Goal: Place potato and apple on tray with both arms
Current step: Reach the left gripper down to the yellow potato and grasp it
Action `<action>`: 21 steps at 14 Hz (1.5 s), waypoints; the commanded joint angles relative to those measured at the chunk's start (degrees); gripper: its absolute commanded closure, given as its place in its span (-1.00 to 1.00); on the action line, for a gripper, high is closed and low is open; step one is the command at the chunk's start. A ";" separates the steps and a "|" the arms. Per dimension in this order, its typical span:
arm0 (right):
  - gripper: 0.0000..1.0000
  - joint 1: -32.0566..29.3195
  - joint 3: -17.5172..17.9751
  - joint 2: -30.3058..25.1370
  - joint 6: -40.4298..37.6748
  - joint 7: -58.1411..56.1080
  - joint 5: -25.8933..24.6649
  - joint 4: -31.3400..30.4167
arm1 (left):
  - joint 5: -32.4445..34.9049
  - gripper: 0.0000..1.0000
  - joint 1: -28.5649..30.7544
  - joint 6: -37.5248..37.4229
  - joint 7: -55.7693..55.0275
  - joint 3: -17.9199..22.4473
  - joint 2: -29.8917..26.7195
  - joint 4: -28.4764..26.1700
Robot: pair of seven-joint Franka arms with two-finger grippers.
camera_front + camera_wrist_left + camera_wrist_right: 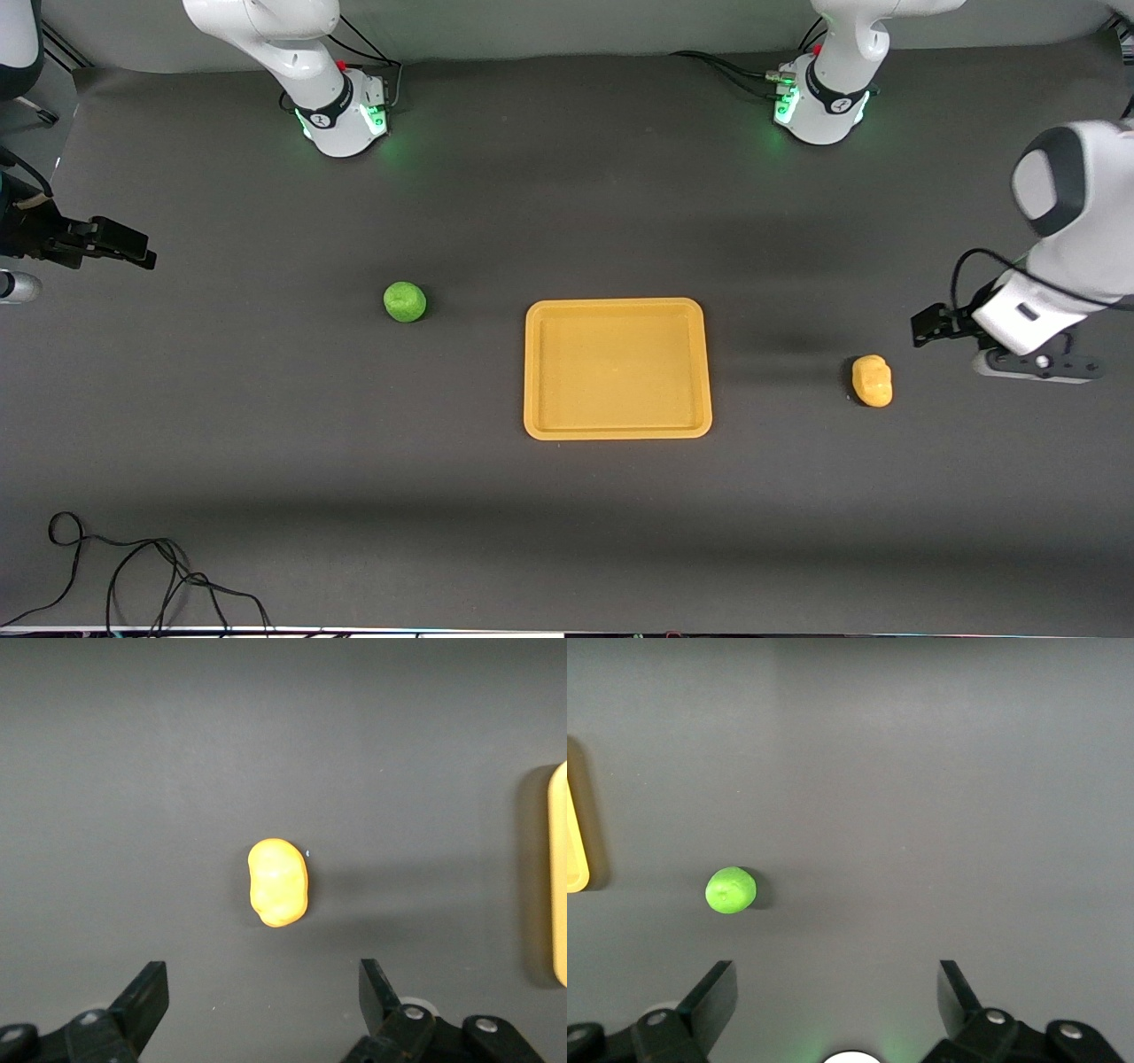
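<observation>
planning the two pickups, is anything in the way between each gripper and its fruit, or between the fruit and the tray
Nothing visible. Bare mat lies between the open left gripper and the potato, and between the open right gripper and the apple. The mat from each fruit to the tray is bare too.

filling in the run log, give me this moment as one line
apple: on table, right arm's end | potato: on table, left arm's end | tray: between them | left end effector: open | right end effector: open
</observation>
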 commanded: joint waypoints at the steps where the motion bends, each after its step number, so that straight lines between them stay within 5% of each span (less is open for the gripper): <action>1: -1.00 0.41 -0.52 -0.40 -0.26 -2.22 1.55 0.29 | 0.22 -0.91 -0.60 4.13 0.83 0.08 4.31 -1.68; 10: -1.00 0.41 -0.43 -0.05 0.09 -2.22 1.55 0.73 | 0.31 -0.65 0.01 23.38 1.44 -0.01 19.53 -4.14; 12: -1.00 0.41 -0.52 -0.05 0.09 -2.13 1.46 0.73 | 0.31 0.09 -0.16 23.05 1.35 -0.01 19.89 -4.14; 18: -1.00 0.49 -0.43 -0.14 0.61 -2.22 1.37 0.29 | -0.22 0.29 -1.56 12.26 -1.62 -0.44 13.22 -1.51; 21: -1.00 0.58 -0.43 -0.40 0.62 -2.13 1.37 0.29 | -0.22 0.32 -7.00 11.26 -14.16 -4.39 12.59 0.51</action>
